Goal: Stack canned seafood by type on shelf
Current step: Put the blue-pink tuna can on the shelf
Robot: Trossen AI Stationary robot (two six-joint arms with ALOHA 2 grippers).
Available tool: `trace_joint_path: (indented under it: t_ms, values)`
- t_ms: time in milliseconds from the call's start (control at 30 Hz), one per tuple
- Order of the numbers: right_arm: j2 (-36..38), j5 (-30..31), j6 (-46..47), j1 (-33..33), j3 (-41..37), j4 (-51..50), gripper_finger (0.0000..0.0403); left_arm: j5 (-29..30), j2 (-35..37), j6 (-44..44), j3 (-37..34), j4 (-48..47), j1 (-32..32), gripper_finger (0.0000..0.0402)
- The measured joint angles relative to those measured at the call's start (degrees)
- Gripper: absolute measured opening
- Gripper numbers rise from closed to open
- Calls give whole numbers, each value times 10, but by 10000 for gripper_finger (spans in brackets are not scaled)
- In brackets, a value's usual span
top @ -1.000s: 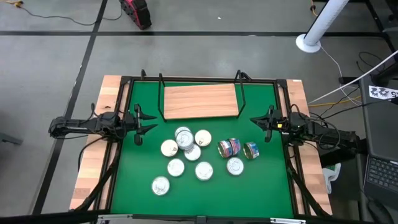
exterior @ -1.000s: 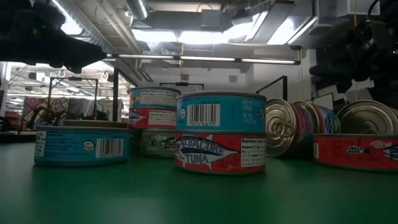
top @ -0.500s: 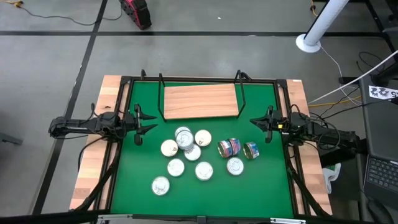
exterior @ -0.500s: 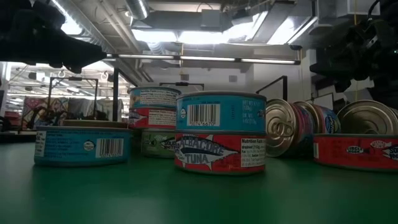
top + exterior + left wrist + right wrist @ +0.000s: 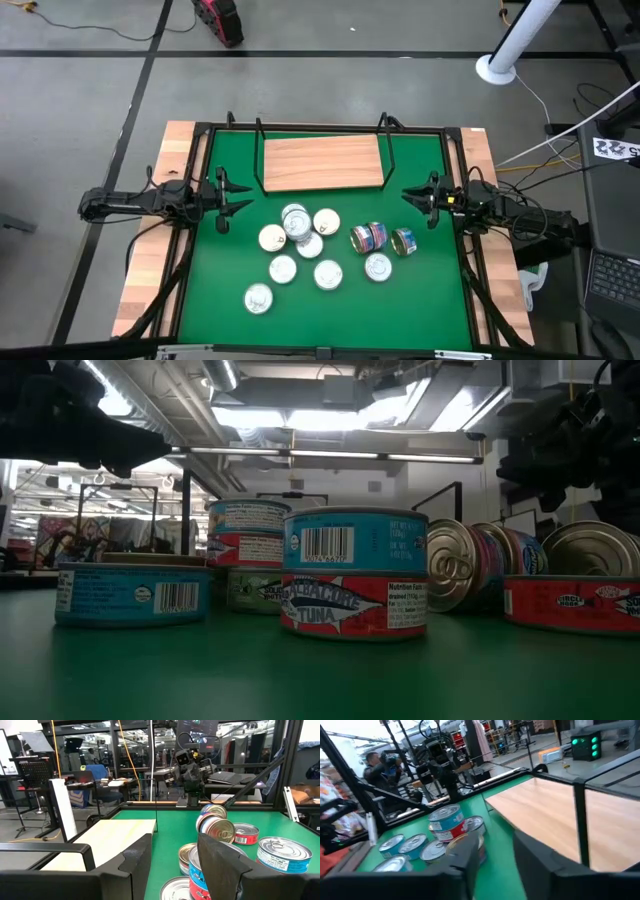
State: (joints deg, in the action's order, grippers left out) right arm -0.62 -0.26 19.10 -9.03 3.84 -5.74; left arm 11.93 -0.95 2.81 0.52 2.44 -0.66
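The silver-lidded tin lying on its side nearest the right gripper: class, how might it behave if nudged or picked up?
The silver-lidded tin lying on its side would probably roll, since its curved wall rests on the green mat. Its smooth metal likely makes it stiff but slippery. It looks compact, so probably heavy for its size.

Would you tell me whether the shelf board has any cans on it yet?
Empty: in the high view the shelf shows bare wood, and the cans all sit on the green mat.

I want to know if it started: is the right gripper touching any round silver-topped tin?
Apart. The high view shows the right gripper at the mat's edge, green between it and the nearest tin.
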Motion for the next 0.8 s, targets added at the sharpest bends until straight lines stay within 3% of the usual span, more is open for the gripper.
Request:
trace_joint_path:
  t_ms: [133, 267, 567, 800]
  values:
    - [0, -55, 30, 0, 1, 1, 197, 0, 0, -1, 0, 0, 0, 155]
    - [-4, -105, 83, 0, 10, -4, 234, 0, 0, -1, 0, 0, 0, 155]
    - [-60, -144, 141, 0, 94, -41, 234, 0, 0, -32, 0, 0, 0, 155]
    - [-165, -144, 158, 0, 220, -200, 230, 0, 0, -43, 0, 0, 0, 155]
